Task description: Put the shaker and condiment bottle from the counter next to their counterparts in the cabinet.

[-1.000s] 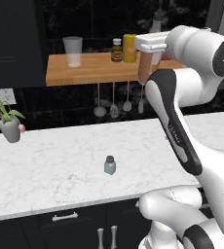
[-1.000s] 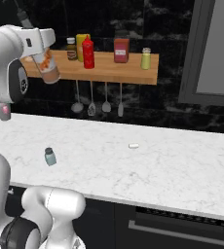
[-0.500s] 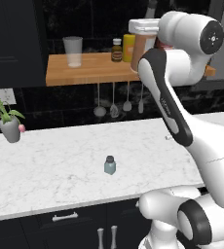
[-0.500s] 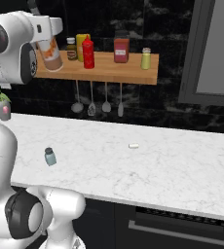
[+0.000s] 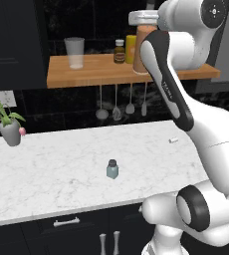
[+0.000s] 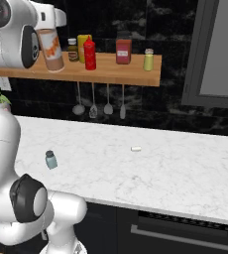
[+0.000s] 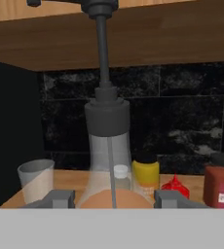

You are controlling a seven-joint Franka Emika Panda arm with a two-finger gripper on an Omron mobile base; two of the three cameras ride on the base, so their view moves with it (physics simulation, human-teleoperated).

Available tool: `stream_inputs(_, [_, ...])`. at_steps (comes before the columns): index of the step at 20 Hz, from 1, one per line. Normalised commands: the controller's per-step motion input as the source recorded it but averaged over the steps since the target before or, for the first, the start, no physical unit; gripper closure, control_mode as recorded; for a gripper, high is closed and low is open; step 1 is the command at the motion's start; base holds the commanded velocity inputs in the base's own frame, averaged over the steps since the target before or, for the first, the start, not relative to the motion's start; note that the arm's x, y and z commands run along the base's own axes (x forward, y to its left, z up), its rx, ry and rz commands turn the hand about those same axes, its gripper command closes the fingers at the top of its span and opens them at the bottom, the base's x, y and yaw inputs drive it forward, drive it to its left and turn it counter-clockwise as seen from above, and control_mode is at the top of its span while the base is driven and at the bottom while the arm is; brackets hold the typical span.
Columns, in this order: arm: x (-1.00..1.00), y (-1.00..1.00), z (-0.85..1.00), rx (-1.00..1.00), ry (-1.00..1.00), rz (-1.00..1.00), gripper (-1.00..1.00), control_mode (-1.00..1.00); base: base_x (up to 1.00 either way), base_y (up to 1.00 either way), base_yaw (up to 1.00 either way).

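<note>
Gripper point(image 7: 111, 198) is clamping the condiment bottle point(image 6: 51, 49) over the cabinet point(image 6: 136, 74), at 9 o'clock from the red squeeze bottle point(image 6: 89, 54); 1 shaker point(image 5: 112, 169) is waiting on the counter point(image 5: 47, 179).

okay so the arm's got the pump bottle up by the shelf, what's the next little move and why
Probably lower it and let go. The gripper is shut on the condiment bottle, which looks at the wooden shelf, left of the red squeeze bottle; whether its base touches is unclear.

counter point(image 5: 52, 184) bears shaker point(image 5: 112, 169) (upright), potted plant point(image 5: 7, 124).
</note>
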Motion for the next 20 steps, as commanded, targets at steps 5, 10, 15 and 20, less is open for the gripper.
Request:
stream_inputs(5, [0.03,-0.01,0.00,0.00,0.00,0.00,1.00,-1.00,0.00,0.00,0.00])
stream_inputs(10, [0.26,-0.01,-0.10,0.00,-0.01,0.00,1.00,-1.00,0.00,0.00,0.00])
stream_inputs(15, [0.34,-0.03,-0.03,0.00,-0.01,0.00,1.00,-1.00,0.00,0.00,0.00])
stream_inputs(20, [0.24,-0.02,0.00,0.00,0.00,0.00,1.00,-1.00,0.00,0.00,0.00])
